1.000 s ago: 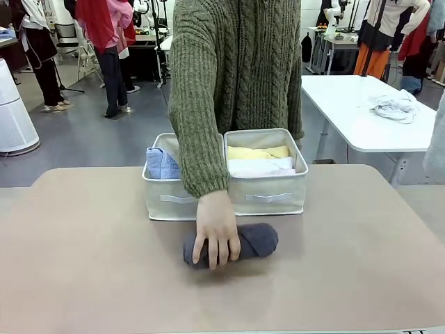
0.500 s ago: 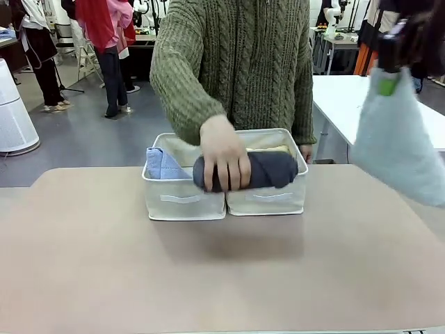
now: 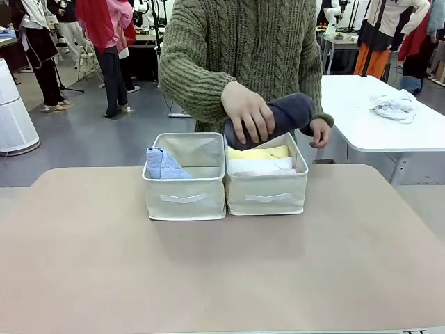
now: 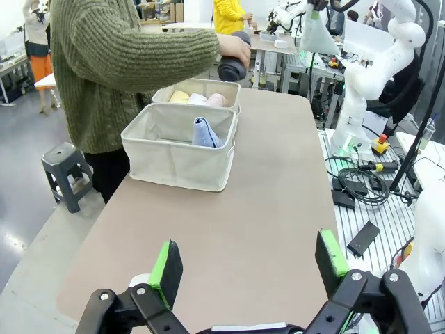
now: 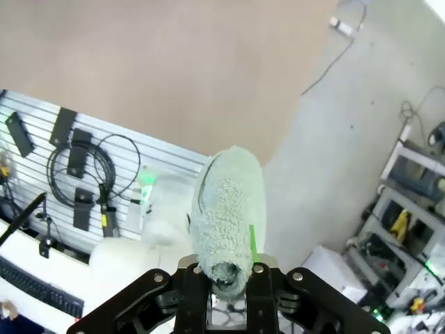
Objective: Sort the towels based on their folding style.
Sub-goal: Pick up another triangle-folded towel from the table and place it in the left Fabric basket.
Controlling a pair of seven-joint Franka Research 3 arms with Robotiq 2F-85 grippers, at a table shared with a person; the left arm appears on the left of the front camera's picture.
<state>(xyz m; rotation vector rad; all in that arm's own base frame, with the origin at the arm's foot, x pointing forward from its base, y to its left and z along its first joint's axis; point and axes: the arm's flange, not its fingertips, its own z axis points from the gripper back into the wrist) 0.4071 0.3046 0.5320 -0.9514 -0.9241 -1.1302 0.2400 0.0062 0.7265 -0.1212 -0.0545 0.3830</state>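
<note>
A person's hand [image 3: 248,117] holds the dark grey rolled towel [image 3: 288,113] just above the right cream box [image 3: 268,195]. That box holds a yellow roll [image 3: 259,152] and a white roll [image 3: 261,165]. A periwinkle blue cone towel [image 3: 163,165] stands in the left box [image 3: 184,198]. My right gripper [image 5: 226,275] is shut on the pale grey-green towel [image 5: 229,209], held off the table over the floor. My left gripper [image 4: 249,261] is open and bare above the table's near end, far from the boxes [image 4: 177,149]. The left wrist view also shows the dark grey roll [image 4: 233,68].
The tan table [image 3: 222,278] in front of the boxes is bare. A white table [image 3: 368,115] with a whitish cloth bundle [image 3: 395,106] stands at the back right. In the left wrist view my right arm [image 4: 375,62] rises beside the table.
The person lifted the dark grey roll from the table up over the right box. My right arm with the pale grey-green towel swung through the front view's right side and out of it.
</note>
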